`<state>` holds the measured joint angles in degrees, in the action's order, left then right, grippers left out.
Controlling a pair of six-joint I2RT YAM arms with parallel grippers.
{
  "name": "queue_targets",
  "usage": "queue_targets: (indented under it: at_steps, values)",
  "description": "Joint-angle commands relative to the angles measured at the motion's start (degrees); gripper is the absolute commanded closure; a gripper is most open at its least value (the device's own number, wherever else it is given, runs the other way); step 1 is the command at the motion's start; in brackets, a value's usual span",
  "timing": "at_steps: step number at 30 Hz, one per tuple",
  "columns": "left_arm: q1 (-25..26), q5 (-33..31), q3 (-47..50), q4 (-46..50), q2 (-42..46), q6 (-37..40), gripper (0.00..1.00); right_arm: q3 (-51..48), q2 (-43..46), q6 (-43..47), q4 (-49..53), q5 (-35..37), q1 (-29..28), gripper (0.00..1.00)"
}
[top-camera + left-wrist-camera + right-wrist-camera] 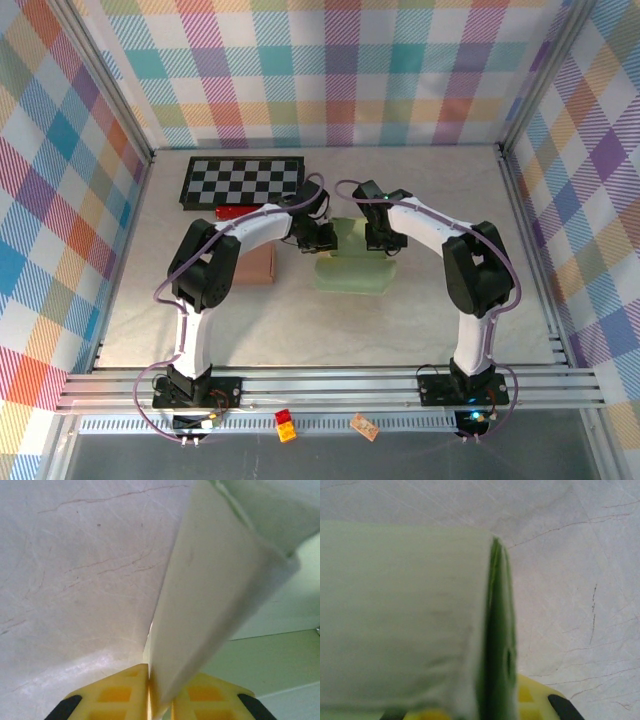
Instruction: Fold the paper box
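The pale green paper box (352, 268) lies partly folded in the middle of the table. My left gripper (322, 238) is at its left rear side and my right gripper (383, 238) at its right rear side. In the left wrist view a cream-green flap (210, 595) stands on edge, and its lower end is wedged between the yellow fingers (120, 697) of my left gripper (161, 696). In the right wrist view a doubled green wall of the box (395, 615) runs down into my right gripper (485, 709), whose jaws are pressed on it; one yellow finger (532, 700) shows beside it.
A black-and-white checkerboard (240, 180) lies at the back left with a red object (235, 212) at its front edge. A brown block (256, 262) sits just left of the box, under the left arm. Metal rails (330, 385) cross the near edge.
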<state>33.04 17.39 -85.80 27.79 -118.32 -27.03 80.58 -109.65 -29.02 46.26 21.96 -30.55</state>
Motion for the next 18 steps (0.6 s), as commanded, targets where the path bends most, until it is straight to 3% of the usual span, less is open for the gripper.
queue_targets:
  at_steps: [1,4,13,18]
  values:
    - [0.35,-5.04,0.70,-1.25,0.03,-1.01,0.82,-0.99,1.36,-0.56,1.91,-0.51,-1.05,1.00]
    - [0.45,-5.98,0.77,-1.59,0.11,-1.01,0.83,-0.70,1.36,-0.68,2.07,-0.36,-1.10,1.00]
    - [2.32,-11.22,-0.03,0.35,0.21,-0.04,1.00,-0.67,1.63,-0.92,2.07,0.24,-1.51,1.00]
    - [3.53,-16.36,3.50,-0.94,1.93,-2.97,1.00,-0.45,1.19,-1.33,2.14,0.11,-1.79,1.00]
